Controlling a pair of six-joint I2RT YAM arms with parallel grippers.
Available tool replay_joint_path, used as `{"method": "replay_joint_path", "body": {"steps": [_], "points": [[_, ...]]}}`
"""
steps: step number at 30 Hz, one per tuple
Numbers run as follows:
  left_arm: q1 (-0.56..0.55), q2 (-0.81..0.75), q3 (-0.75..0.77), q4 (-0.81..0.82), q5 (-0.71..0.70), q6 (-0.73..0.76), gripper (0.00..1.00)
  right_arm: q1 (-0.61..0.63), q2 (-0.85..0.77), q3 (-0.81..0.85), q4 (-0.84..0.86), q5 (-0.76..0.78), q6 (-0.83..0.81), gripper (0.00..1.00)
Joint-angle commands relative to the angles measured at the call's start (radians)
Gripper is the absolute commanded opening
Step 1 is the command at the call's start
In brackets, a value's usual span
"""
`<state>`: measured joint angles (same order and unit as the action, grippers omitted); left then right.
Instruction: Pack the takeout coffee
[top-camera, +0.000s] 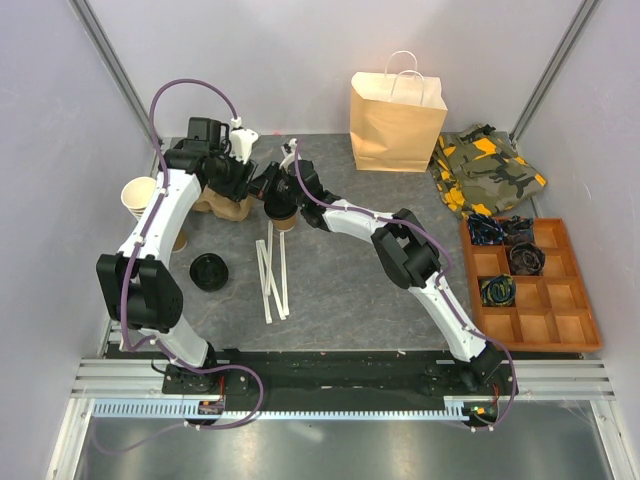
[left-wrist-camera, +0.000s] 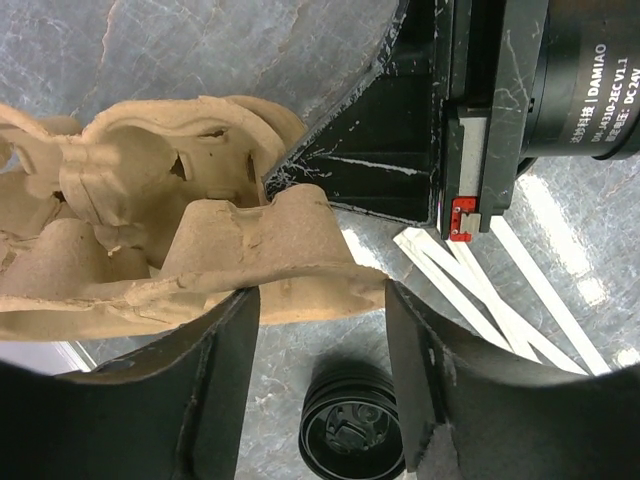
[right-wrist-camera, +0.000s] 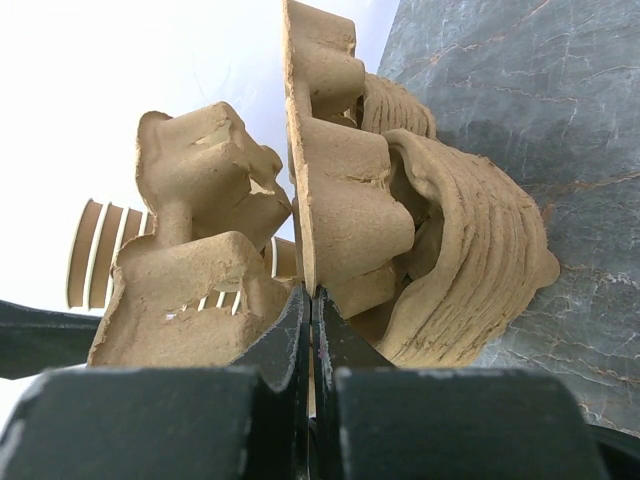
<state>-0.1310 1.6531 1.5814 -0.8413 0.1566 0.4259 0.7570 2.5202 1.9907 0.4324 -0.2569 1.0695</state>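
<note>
1. A stack of brown cups (top-camera: 140, 196) with white rims stands left of the pulp carrier stack (top-camera: 228, 208), by the edge of the bench (top-camera: 340, 290).
2. The left pincer (left-wrist-camera: 320, 292) hangs at the carrier stack's rim, released. Its two fingers stand apart and the pulp edge lies across the gap.
3. A stack of black lids stands on the near side of the carrier stack, apart from it.
4. The right pincer (right-wrist-camera: 312, 300) sits just right of the carrier stack. It is clenched, grasping the thin flange of one pulp carrier (right-wrist-camera: 345, 200).
5. The takeout coffee (top-camera: 284, 220) stands on the bench just right of the carrier stack. The right wrist above it hides most of it, so its lid cannot be made out.
6. White sticks (top-camera: 272, 275) lie fanned out to the near right of the carrier stack.
7. A paper bag (top-camera: 397, 125) stands upright behind and well right of the carrier stack. A camouflage cloth (top-camera: 487, 168) lies further right, and a wooden compartment tray (top-camera: 575, 330) lies furthest right.
</note>
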Motion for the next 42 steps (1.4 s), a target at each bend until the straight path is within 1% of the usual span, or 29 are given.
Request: {"method": "replay_joint_path", "body": {"steps": [1, 5, 6, 11, 19, 21, 22, 23, 25, 26, 28, 29, 31, 32, 34, 35, 36, 37, 42], "points": [[0.001, 0.0, -0.015, 0.059, 0.006, -0.001, 0.62, 0.005, 0.006, 0.019, 0.042, -0.007, 0.01, 0.0], [0.001, 0.007, -0.024, 0.07, 0.008, -0.019, 0.64, 0.005, 0.003, 0.016, 0.04, -0.005, 0.01, 0.0], [0.002, 0.005, -0.026, 0.073, 0.017, -0.019, 0.66, 0.005, 0.003, 0.016, 0.04, -0.007, 0.01, 0.0], [-0.001, -0.007, -0.052, 0.076, 0.038, -0.029, 0.69, 0.005, 0.008, 0.022, 0.043, -0.008, 0.015, 0.0], [-0.004, -0.012, -0.087, 0.108, 0.051, -0.035, 0.67, 0.005, 0.0, 0.013, 0.048, -0.018, 0.021, 0.0], [-0.005, -0.009, -0.087, 0.117, 0.037, -0.039, 0.64, 0.004, 0.0, 0.013, 0.051, -0.022, 0.026, 0.0], [-0.005, -0.01, -0.086, 0.119, 0.034, -0.041, 0.62, 0.007, 0.0, 0.013, 0.054, -0.024, 0.029, 0.0], [-0.005, -0.01, -0.087, 0.122, 0.032, -0.042, 0.58, 0.005, -0.001, 0.013, 0.055, -0.025, 0.029, 0.0], [-0.005, -0.019, -0.086, 0.126, 0.029, -0.044, 0.52, 0.005, -0.003, 0.011, 0.054, -0.027, 0.027, 0.0], [-0.007, -0.022, -0.084, 0.128, 0.024, -0.042, 0.46, 0.007, -0.003, 0.011, 0.057, -0.028, 0.027, 0.0], [-0.01, -0.027, -0.081, 0.128, 0.02, -0.041, 0.4, 0.005, -0.001, 0.013, 0.055, -0.03, 0.027, 0.0], [-0.012, -0.03, -0.08, 0.128, 0.012, -0.041, 0.34, 0.004, -0.001, 0.014, 0.054, -0.03, 0.027, 0.0], [-0.013, -0.035, -0.078, 0.123, 0.008, -0.038, 0.28, 0.005, -0.001, 0.014, 0.051, -0.03, 0.026, 0.0], [-0.013, -0.036, -0.077, 0.123, 0.0, -0.036, 0.21, 0.005, -0.001, 0.014, 0.046, -0.03, 0.023, 0.0], [-0.018, -0.042, -0.072, 0.111, -0.008, -0.038, 0.14, 0.005, -0.003, 0.014, 0.04, -0.033, 0.02, 0.0], [-0.018, -0.044, -0.067, 0.107, -0.015, -0.036, 0.07, 0.005, -0.004, 0.014, 0.036, -0.036, 0.015, 0.0], [-0.019, -0.045, -0.063, 0.099, -0.019, -0.038, 0.04, 0.005, -0.004, 0.014, 0.032, -0.038, 0.015, 0.0], [-0.019, -0.049, -0.052, 0.087, -0.023, -0.039, 0.02, 0.005, -0.004, 0.014, 0.028, -0.038, 0.015, 0.0], [-0.019, -0.084, -0.017, 0.073, -0.069, -0.045, 0.02, 0.007, -0.009, 0.017, 0.02, -0.044, 0.014, 0.0]]}}
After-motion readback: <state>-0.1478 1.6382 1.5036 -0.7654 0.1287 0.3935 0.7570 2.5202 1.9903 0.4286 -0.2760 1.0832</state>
